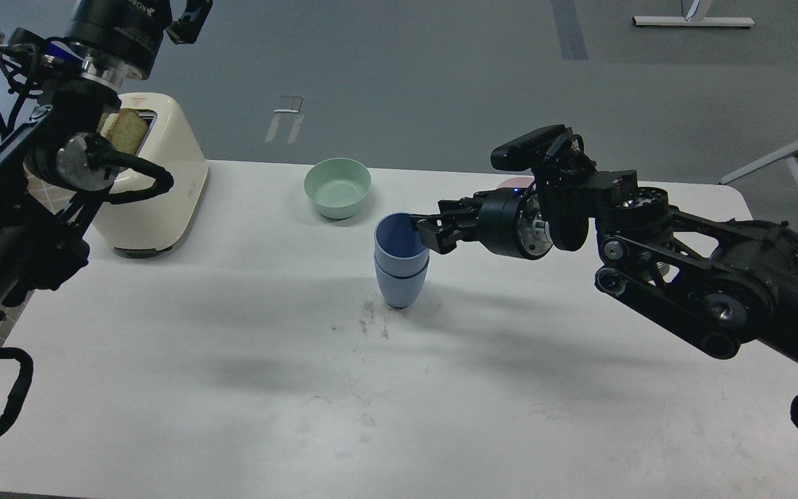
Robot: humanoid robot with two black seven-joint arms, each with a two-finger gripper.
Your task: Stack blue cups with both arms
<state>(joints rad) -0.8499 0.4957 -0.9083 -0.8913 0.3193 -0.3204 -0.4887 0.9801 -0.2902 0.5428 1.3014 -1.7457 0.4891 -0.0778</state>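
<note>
While nested upright, blue cups point(401, 258), right pincer point(429, 227) clamped on upper rim.

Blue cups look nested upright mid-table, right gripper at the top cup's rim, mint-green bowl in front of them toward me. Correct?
Not quite: the mint-green bowl sits behind the blue cups, farther from the robot. The head view shows it. The rest holds: cups nested upright mid-table, right gripper at the top cup's rim.
</note>
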